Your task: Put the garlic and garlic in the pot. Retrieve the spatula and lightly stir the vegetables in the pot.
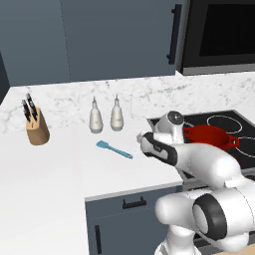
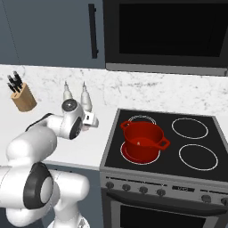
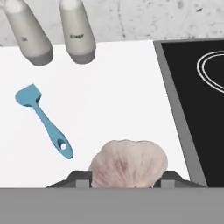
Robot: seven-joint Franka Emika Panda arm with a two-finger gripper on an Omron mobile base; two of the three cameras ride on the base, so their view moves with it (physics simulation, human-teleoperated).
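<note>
Item: my tool (image 3: 127,181), fingers clamped on garlic bulb (image 3: 129,164), above white desk (image 3: 113,100) just beside stove edge.

Risk: bulb round, lumpy; light grip could let it roll out during swing toward red pot (image 2: 142,140), dropping onto cooktop.

Garlic: pinkish-beige, ribbed, faint dark blotch.

Spatula (image 3: 41,118): light blue, flat on desk, near two shakers (image 3: 57,30).

Pot: on front left burner; small pale thing inside, cannot tell what.

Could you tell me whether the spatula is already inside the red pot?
No, the spatula lies flat on the white counter, well apart from the pot.
</note>
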